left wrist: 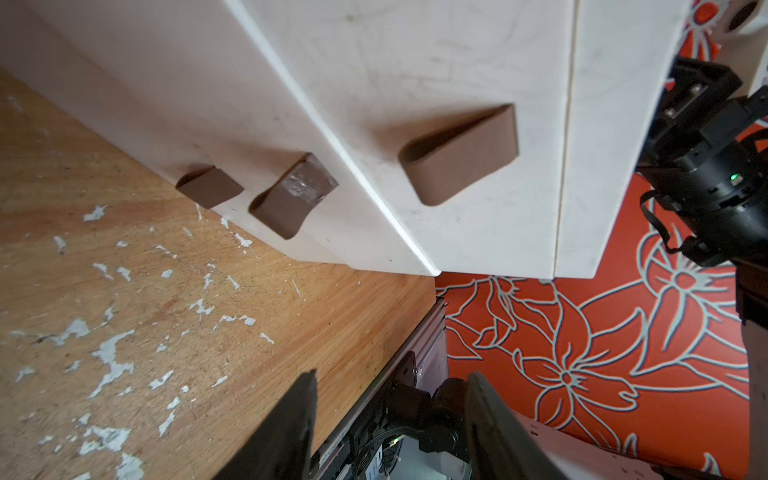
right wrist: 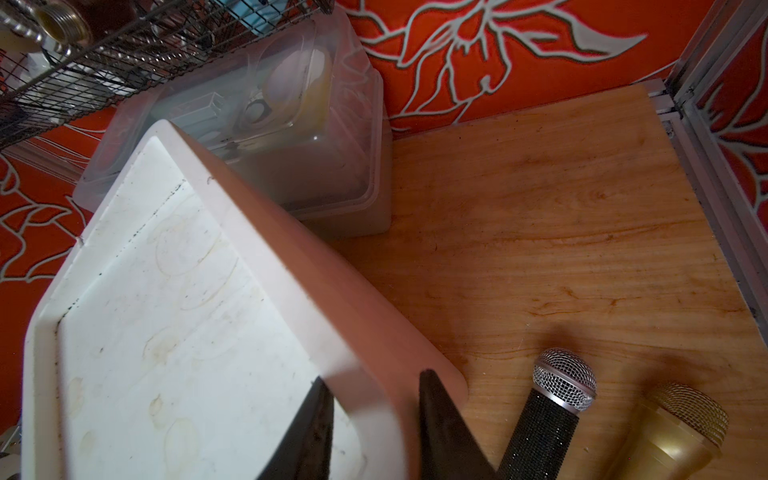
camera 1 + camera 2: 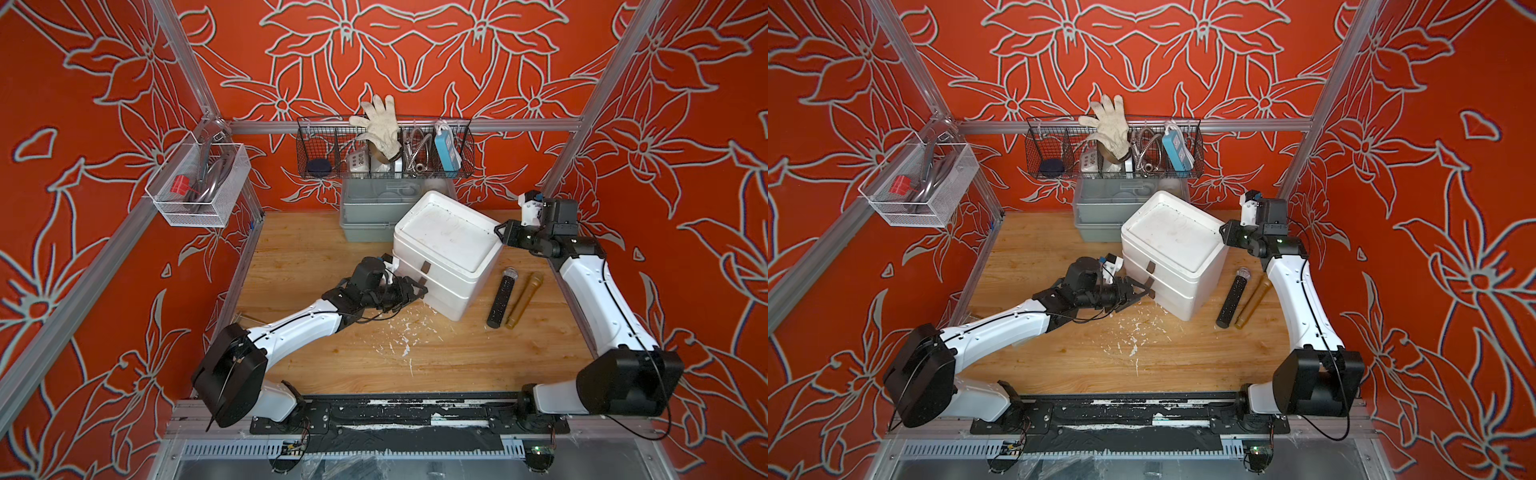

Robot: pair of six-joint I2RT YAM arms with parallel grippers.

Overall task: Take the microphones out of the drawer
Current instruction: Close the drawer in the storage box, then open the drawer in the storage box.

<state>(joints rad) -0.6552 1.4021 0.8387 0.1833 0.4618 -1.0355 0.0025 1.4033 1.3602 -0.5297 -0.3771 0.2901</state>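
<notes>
Left gripper (image 1: 390,374) hangs just short of the drawer fronts with its jaws well apart and nothing between them, facing the brown strap handles (image 1: 461,158). To its right on the desk (image 3: 332,353) lie a black microphone (image 3: 501,299) and a gold microphone (image 3: 524,300). They lie side by side, close against each other, beside the drawer unit (image 3: 446,245) and outside it.

All three drawers look pushed in, though I cannot tell whether any is a crack open. My reading is that the fetching is still to be done; the frames do not say which microphone was meant. With a drawer yet to be opened, the next move calls for closing the jaws on one soft loop. Then comes a straight pull along the drawer's run, with the unit braced so it does not slide. The right gripper (image 2: 374,378) is placed for that. Its jaws straddle the raised rim at the unit's far right corner, closed on it as far as the wrist view shows.

The desk is pale wood flecked with white scraps. The black microphone has a glittery body and a silver mesh head; the gold one is smooth with matching mesh. The unit is matte white plastic, scuffed, its recessed top ring-stained. Behind it stand a cloudy plastic bin (image 3: 365,216) and a black wire basket (image 3: 316,137) holding a knit glove (image 3: 378,120).
</notes>
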